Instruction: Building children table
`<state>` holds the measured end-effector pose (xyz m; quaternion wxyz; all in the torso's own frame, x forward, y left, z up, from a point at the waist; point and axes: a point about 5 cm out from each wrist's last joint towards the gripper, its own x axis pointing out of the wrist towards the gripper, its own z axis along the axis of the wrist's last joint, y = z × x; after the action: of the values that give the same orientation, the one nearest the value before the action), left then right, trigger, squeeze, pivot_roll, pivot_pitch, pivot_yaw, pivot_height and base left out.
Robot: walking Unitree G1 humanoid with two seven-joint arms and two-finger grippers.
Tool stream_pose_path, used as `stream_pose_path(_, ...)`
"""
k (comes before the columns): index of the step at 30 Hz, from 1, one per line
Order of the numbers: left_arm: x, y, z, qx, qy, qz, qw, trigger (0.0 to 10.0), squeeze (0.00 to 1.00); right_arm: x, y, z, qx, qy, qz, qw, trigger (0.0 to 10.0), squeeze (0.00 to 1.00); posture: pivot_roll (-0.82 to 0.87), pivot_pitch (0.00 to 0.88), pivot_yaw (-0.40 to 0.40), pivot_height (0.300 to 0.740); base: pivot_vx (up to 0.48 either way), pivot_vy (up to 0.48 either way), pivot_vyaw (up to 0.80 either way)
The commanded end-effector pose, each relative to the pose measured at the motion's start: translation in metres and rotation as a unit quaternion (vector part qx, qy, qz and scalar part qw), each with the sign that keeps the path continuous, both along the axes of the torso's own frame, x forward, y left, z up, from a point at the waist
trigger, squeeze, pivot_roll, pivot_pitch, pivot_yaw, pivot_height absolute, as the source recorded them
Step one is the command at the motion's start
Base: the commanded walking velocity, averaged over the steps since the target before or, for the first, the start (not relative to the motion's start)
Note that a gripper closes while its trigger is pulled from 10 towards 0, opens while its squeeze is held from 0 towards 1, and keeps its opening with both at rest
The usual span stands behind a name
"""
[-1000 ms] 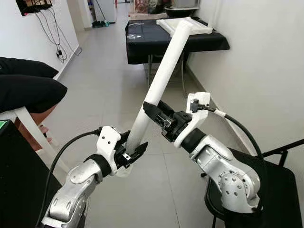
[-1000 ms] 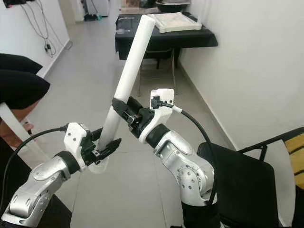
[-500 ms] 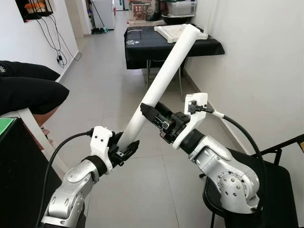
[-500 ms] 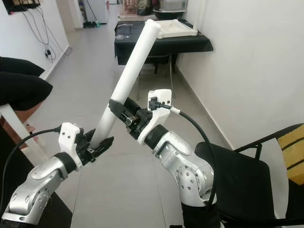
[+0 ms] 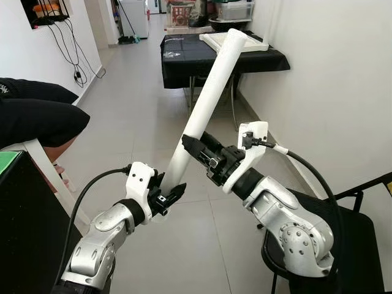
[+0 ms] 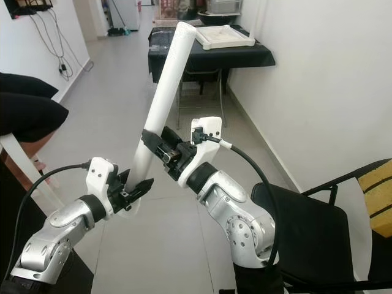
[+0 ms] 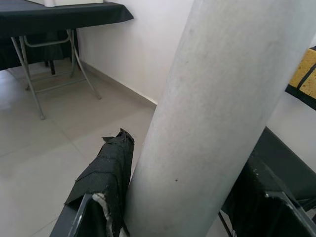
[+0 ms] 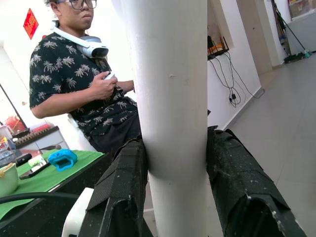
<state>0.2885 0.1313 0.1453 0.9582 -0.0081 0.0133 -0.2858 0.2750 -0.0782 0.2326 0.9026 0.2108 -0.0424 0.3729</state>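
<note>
Both tools are clamped on the white table leg (image 5: 208,101) — your left tool (image 5: 165,195) pinches its lower end, your right tool (image 5: 197,147) pinches it a bit higher up the shaft. Leg is held off the floor, tilted, top end leaning away toward the black worktop (image 5: 184,50) down the hallway, where a white tabletop panel (image 6: 224,35) lies. Two grips probably so the long leg doesn't swing while you carry it. Person (image 8: 84,84) with a controller sits on the robot's left, black chair (image 6: 312,236) to its right — mind both when turning.
</note>
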Motion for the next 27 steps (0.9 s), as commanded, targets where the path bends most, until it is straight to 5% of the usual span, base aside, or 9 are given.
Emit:
stream_pose_path(1, 0.005, 0.020, -0.002, -0.010, 0.010, 0.053, 0.998, 0.0, 0.00, -0.002, -0.003, -0.002, 0.003, -0.001, -0.002, 1.000, 0.0, 0.00, -0.08, 0.000, 0.003, 0.740, 0.000, 0.000, 0.00)
stream_pose_path(8, 0.005, 0.021, -0.007, 0.001, 0.021, 0.064, 0.998, 0.0, 0.00, -0.002, -0.005, -0.003, 0.000, -0.003, -0.008, 1.000, 0.0, 0.00, -0.08, 0.000, -0.004, 0.740, 0.000, 0.000, 0.00)
stream_pose_path(9, 0.005, 0.023, -0.009, 0.008, 0.026, 0.072, 0.997, 7.1, 0.00, -0.002, -0.005, -0.003, -0.003, -0.006, -0.012, 1.000, 0.0, 0.00, -0.08, 0.000, -0.005, 0.740, 0.000, 0.000, 0.00)
stream_pose_path(10, 0.005, 0.024, -0.011, 0.013, 0.029, 0.077, 0.996, 7.1, 0.00, -0.002, -0.006, -0.003, -0.005, -0.008, -0.014, 1.000, 0.0, 0.00, -0.08, 0.000, -0.005, 0.740, 0.000, 0.000, 0.00)
stream_pose_path(11, 0.006, 0.026, -0.012, 0.014, 0.034, 0.082, 0.996, 10.0, 0.00, -0.002, -0.005, -0.004, -0.006, -0.008, -0.014, 1.000, 0.0, 0.00, -0.08, 0.000, -0.006, 0.740, 0.000, 0.000, 0.00)
stream_pose_path(24, 0.011, 0.033, -0.021, 0.026, 0.070, 0.115, 0.991, 10.0, 0.00, -0.001, -0.005, -0.004, -0.010, -0.009, -0.015, 1.000, 0.0, 0.00, -0.08, 0.000, -0.006, 0.740, 0.000, 0.000, 0.00)
stream_pose_path(25, 0.011, 0.035, -0.022, 0.027, 0.074, 0.120, 0.990, 0.0, 0.00, -0.001, -0.004, -0.005, -0.012, -0.010, -0.014, 1.000, 0.0, 0.00, -0.08, 0.000, -0.005, 0.740, 0.000, 0.000, 0.00)
stream_pose_path(27, 0.011, 0.036, -0.022, 0.027, 0.078, 0.124, 0.989, 0.0, 0.00, -0.001, -0.004, -0.005, -0.012, -0.010, -0.014, 1.000, 0.0, 0.00, -0.08, 0.000, -0.005, 0.740, 0.000, 0.000, 0.00)
